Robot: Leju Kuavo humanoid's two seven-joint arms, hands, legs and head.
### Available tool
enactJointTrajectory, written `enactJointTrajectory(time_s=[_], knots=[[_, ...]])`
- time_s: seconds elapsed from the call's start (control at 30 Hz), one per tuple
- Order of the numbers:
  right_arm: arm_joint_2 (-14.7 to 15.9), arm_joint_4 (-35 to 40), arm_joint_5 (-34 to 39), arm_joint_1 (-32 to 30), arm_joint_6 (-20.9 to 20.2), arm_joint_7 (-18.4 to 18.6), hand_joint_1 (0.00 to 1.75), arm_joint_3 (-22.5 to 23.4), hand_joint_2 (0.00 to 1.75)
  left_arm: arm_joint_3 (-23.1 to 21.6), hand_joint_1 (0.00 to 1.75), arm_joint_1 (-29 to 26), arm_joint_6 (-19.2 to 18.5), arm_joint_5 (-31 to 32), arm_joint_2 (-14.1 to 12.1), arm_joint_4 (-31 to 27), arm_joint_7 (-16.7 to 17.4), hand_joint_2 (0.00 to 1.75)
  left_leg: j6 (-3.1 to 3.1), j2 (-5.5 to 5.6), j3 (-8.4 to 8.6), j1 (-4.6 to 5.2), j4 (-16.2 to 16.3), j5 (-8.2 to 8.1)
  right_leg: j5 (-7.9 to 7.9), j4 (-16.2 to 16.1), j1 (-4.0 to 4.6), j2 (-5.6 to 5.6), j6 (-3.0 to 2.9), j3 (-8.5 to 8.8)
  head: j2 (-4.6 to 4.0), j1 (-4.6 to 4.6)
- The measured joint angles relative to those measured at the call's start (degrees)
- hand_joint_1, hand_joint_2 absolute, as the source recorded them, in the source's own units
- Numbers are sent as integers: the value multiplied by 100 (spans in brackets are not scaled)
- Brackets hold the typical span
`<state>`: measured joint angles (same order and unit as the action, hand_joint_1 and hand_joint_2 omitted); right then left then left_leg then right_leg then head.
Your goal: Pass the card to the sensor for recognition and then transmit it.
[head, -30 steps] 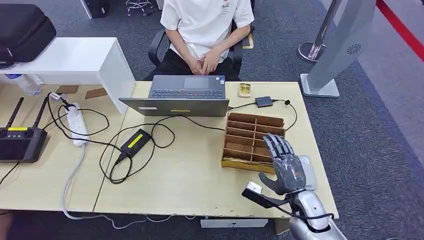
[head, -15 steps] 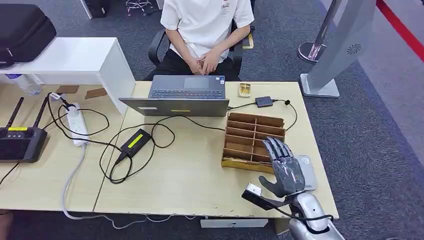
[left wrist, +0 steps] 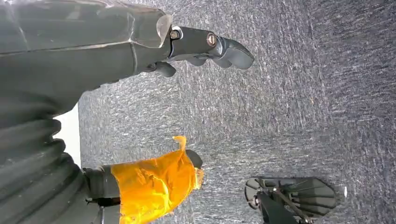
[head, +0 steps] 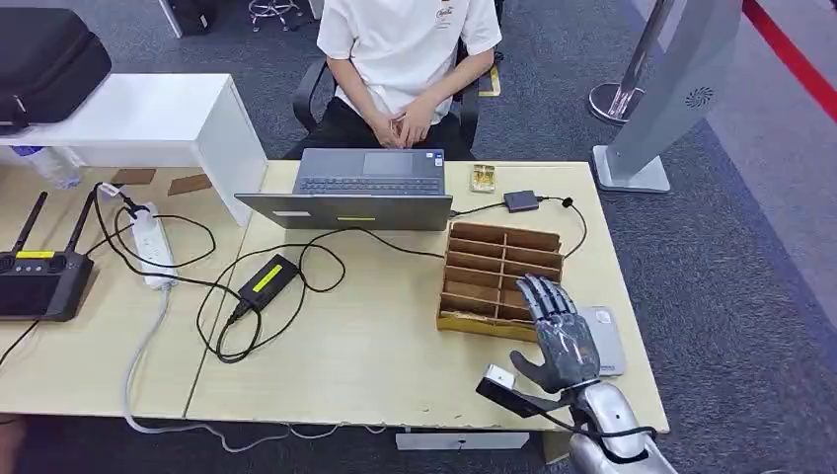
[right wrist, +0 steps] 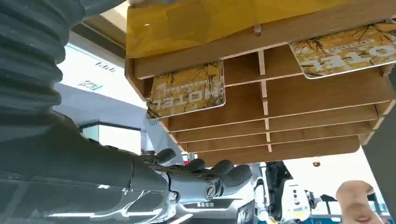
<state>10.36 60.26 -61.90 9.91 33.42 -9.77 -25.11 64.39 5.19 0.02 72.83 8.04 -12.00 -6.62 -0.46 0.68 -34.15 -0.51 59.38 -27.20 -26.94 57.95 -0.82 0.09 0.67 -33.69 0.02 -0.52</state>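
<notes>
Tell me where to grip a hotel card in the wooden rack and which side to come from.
Pinch the hotel card by its exposed edge, across its two flat faces, probably coming from above: the wooden rack is open on top and its dividers wall the card in.

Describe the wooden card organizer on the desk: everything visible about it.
The wooden card organizer is a brown tray split by thin slats into two columns of narrow slots, with a yellow front edge. It lies on the light desk, right of the laptop. The right wrist view shows two hotel cards in its slots. The right hand, fingers spread, is over its near right corner; contact is unclear.
</notes>
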Motion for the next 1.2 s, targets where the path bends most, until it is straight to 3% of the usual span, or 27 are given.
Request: enactJointTrajectory(time_s=[0.03,0.07,0.4,0.5,0.57,0.63,0.9,1.2], knots=[[-11,-13,0,0,0,0,66,0,175,0,0,0,0,4,0,0,-2,175,0,0,0,0,0,0,0,0,0,0,0,0,0,0],[-13,-24,0,0,-2,0,175,0,175,0,0,0,0,4,0,0,-2,175,0,0,0,0,0,0,0,0,0,0,0,0,0,0],[-33,-26,68,-3,-2,-37,175,0,175,0,0,-1,0,7,0,0,-63,175,0,0,1,0,0,0,0,0,0,0,0,0,0,0],[-33,-7,98,-6,-9,-44,157,6,175,0,0,0,0,22,0,0,-109,175,0,0,1,0,0,0,0,0,0,0,0,-1,0,0],[-33,26,120,-8,-9,-44,162,20,175,0,0,-1,2,26,0,0,-125,175,0,0,2,0,0,0,0,0,0,0,0,-1,0,0],[-31,50,127,-15,-11,-46,150,39,175,0,0,0,4,39,-2,0,-129,175,0,0,2,0,1,0,0,0,0,0,0,-1,0,0],[-11,238,155,-132,-70,-61,136,133,175,0,0,0,55,96,-2,0,-129,175,0,0,1,0,0,0,0,0,0,1,0,-1,0,0],[7,275,155,-150,-57,-129,138,144,175,0,0,3,-55,57,0,0,-312,175,0,-1,2,0,1,0,0,0,0,1,0,-1,0,0]])
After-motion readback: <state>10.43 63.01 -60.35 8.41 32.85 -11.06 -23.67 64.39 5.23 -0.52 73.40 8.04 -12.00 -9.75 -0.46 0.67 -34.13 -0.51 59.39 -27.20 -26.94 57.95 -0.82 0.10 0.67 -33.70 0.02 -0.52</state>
